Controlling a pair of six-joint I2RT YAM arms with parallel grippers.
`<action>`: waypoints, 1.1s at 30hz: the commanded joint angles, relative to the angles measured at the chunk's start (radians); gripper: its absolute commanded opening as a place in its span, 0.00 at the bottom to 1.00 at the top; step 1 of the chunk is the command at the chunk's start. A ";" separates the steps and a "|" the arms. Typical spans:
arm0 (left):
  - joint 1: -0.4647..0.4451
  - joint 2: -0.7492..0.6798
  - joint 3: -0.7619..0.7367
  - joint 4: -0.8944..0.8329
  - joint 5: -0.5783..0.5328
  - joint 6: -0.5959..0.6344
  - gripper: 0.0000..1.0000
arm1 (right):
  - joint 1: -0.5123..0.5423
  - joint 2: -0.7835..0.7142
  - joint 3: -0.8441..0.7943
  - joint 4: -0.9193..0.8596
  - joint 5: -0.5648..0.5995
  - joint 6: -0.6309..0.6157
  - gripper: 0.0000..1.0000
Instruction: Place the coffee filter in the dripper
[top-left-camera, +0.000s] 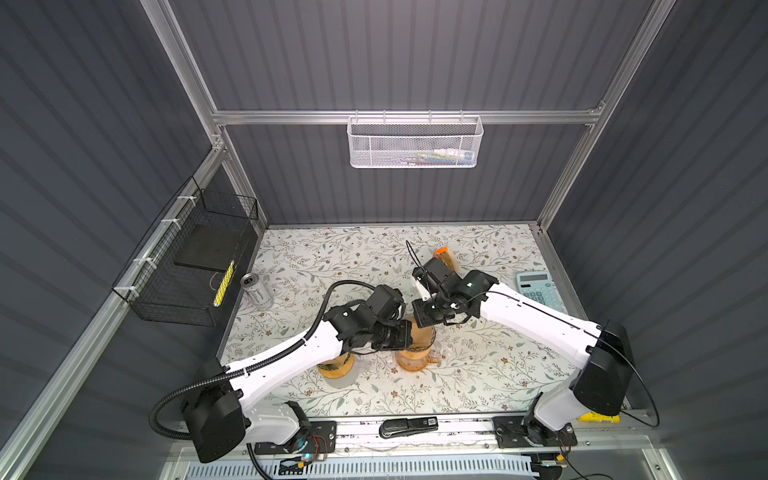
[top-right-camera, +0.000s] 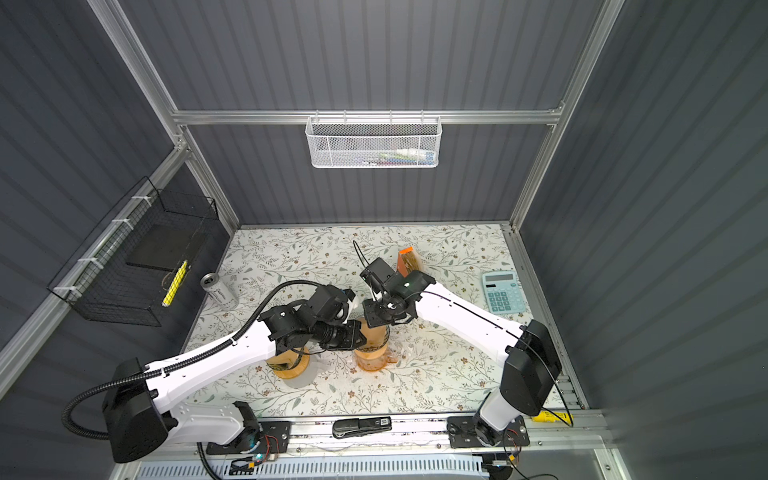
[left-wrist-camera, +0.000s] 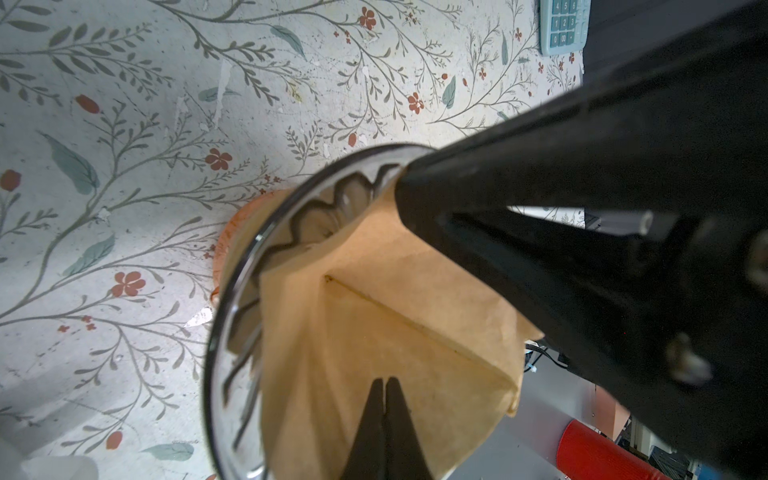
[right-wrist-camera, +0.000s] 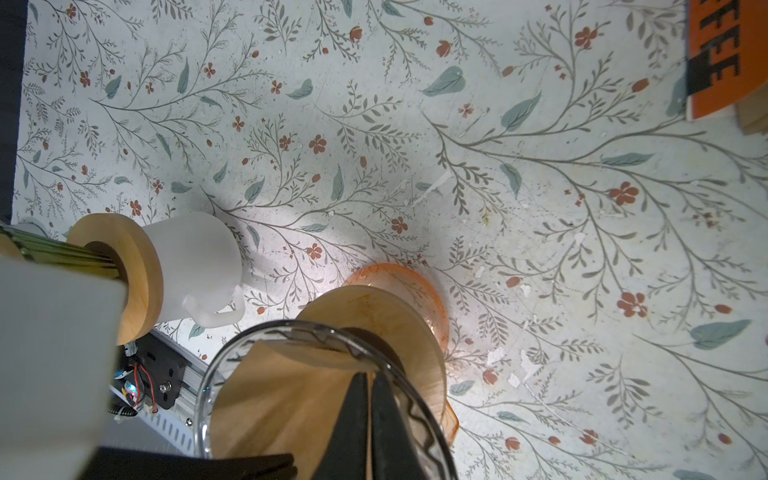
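Observation:
The dripper (left-wrist-camera: 232, 316) is a clear ribbed glass cone in a wooden collar (right-wrist-camera: 415, 332), standing on an orange glass base (top-left-camera: 413, 359) near the table's middle front. The brown paper coffee filter (left-wrist-camera: 374, 316) sits opened inside the cone (right-wrist-camera: 282, 399). My left gripper (left-wrist-camera: 384, 380) is shut, its tips lying against the paper inside the cone; no paper shows between them. My right gripper (right-wrist-camera: 369, 374) comes in from the opposite side and is shut on the filter's wall near the glass rim, one finger inside the paper and one outside. In both top views the arms cover most of the dripper.
A frosted white jug with a second wooden collar (right-wrist-camera: 195, 266) stands just left of the dripper. An orange filter pack (top-left-camera: 446, 259) lies behind, a calculator (top-left-camera: 538, 289) at the right, a can (top-left-camera: 257, 289) at the left. A black wire basket (top-left-camera: 195, 257) hangs on the left wall.

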 joint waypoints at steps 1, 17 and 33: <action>-0.006 -0.025 -0.017 -0.022 -0.016 -0.012 0.05 | -0.003 -0.008 -0.018 -0.012 0.026 0.008 0.10; -0.005 -0.081 0.038 -0.055 -0.009 0.004 0.06 | 0.006 -0.031 0.003 -0.021 0.026 0.017 0.10; -0.006 -0.082 -0.030 -0.035 0.045 0.007 0.06 | 0.009 -0.013 0.009 -0.016 0.027 0.021 0.10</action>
